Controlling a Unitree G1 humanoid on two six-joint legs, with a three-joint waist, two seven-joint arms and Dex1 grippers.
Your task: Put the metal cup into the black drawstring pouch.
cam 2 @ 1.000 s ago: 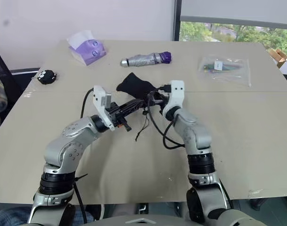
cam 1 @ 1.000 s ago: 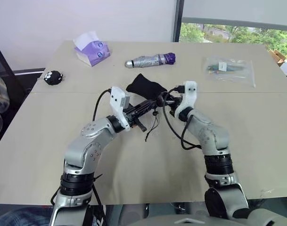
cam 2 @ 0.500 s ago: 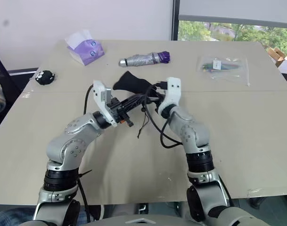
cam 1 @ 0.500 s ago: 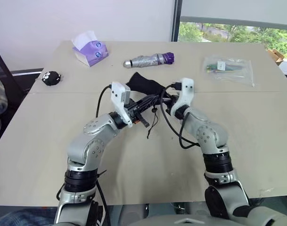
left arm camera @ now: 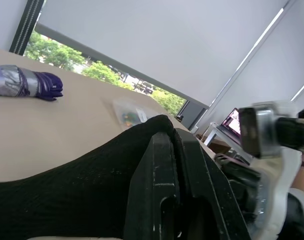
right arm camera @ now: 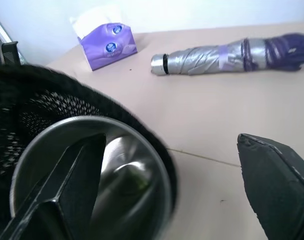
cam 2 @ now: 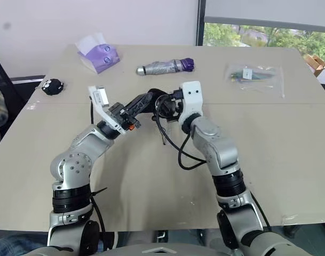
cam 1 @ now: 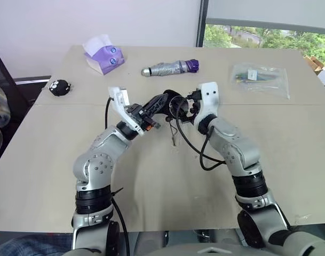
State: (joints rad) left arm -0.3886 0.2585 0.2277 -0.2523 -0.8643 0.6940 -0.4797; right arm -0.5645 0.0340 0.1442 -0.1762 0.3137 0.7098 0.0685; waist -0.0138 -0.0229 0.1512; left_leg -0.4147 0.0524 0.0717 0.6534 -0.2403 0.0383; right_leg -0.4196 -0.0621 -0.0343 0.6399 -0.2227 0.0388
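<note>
The black drawstring pouch (cam 1: 163, 100) hangs above the table's middle, between my two hands. My left gripper (left arm camera: 169, 136) is shut on its fabric (left arm camera: 67, 185). In the right wrist view the metal cup (right arm camera: 124, 167) sits inside the pouch's mouth (right arm camera: 27, 97), with black fabric around its shiny rim. My right gripper (right arm camera: 170, 139) is open at that mouth. One finger (right arm camera: 67, 190) stands across the cup's opening and the other finger (right arm camera: 276, 182) stands well clear of it. A thin black cord (cam 1: 175, 133) dangles from the pouch toward the table.
On the far part of the beige table (cam 1: 290, 138) lie a silver-grey folded umbrella (cam 1: 170, 68), a purple tissue pack (cam 1: 103, 56) and a clear plastic bag (cam 1: 258, 77). A small round black object (cam 1: 60, 87) sits at the left edge.
My right gripper's fingers have sprung apart. Both hands have risen a little with the pouch, and both wrists have rolled.
</note>
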